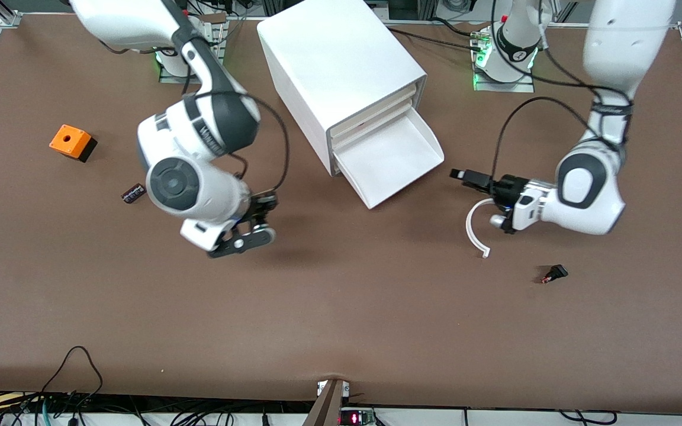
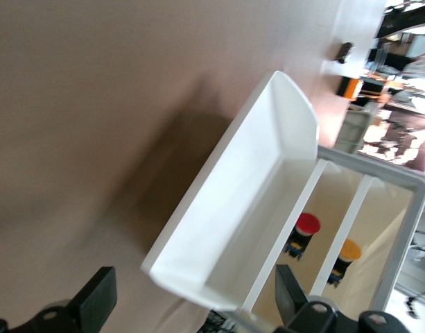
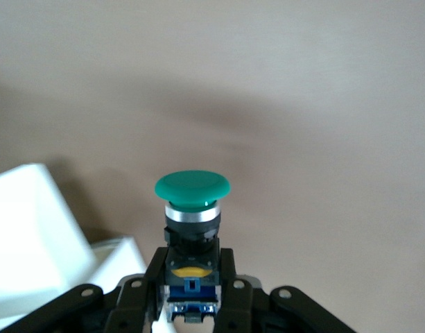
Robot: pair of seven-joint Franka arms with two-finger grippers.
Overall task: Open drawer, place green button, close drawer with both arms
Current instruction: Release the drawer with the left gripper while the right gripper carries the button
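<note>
Starting at the right arm's end of the table (image 1: 341,307), an orange cube (image 1: 70,142) with a hole in its top sits well off on its own, and a small black ribbed cylinder (image 1: 132,193) lies a bit nearer the front camera, just beside the right arm. The right end effector (image 1: 250,228) hangs over bare table with its fingers clamped on the button (image 3: 192,229); the right wrist view shows the green cap sticking out past the fingertips, with the black body and the blue part pinched between them. In the middle sits the big white cabinet (image 1: 329,65), turned at an angle, with the drawer (image 1: 391,160) at the bottom pulled out and nothing visible inside it. The left wrist view peeks into the drawers above it and catches a red-capped switch (image 2: 306,232) and a yellow-capped switch (image 2: 345,258). The left end effector (image 1: 465,176) hovers just beside the open drawer's corner, fingers spread wide with nothing between them. A curved white strip (image 1: 475,229) lies on the table under that arm's wrist, and a small black part (image 1: 555,273) lies nearer the front camera, toward the left arm's end.
</note>
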